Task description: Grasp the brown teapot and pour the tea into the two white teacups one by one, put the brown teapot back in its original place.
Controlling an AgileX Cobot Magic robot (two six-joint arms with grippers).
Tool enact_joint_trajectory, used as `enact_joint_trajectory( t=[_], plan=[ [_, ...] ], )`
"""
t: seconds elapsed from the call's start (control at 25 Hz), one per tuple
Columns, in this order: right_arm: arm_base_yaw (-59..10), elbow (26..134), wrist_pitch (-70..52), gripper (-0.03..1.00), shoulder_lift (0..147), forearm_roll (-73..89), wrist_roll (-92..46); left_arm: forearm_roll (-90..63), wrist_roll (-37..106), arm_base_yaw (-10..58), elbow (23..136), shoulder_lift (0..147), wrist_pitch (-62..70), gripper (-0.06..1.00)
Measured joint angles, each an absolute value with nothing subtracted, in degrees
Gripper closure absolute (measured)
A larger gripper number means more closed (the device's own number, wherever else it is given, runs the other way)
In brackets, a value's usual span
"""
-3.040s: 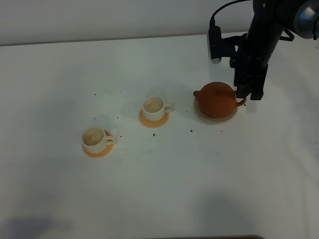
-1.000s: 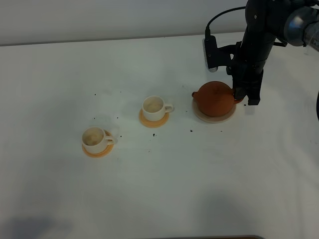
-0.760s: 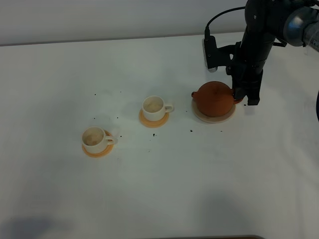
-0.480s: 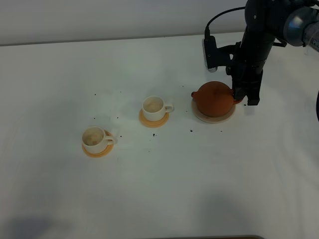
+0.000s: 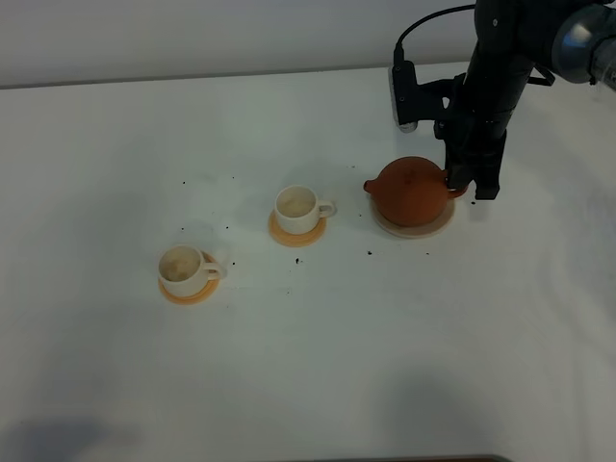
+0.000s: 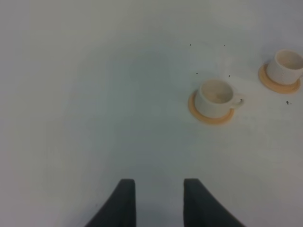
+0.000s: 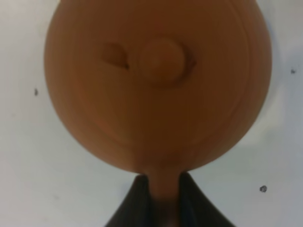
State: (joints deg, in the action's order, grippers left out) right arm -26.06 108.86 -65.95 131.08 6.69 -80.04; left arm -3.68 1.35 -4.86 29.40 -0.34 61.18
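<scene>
Now the right jaws are clenched on the loop handle of the brown teapot (image 5: 412, 192), poised over its beige coaster (image 5: 416, 231) at the right of the desk (image 5: 385, 366). Lift level, carry left to the closest teacup (image 5: 297, 205), then tilt slowly. Left jaws hang released, empty.

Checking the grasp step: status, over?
Right gripper shut on teapot handle. Left gripper open, empty. Teapot at its coaster. Nothing blocks nearest cup.
</scene>
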Motion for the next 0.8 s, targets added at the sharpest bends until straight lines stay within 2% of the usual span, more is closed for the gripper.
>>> enact_joint_trajectory(
  t=[0.64,0.8],
  plan=[
    [-26.06,108.86,-66.29,0.88,131.99,4.44,-77.00,-3.68,1.35,-4.86,29.40,-0.34,61.18,0.69],
    [-26.06,108.86,-66.21,0.84,132.52,3.78,-76.95,-3.68,1.35,-4.86,29.40,-0.34,61.18,0.69]
  ],
)
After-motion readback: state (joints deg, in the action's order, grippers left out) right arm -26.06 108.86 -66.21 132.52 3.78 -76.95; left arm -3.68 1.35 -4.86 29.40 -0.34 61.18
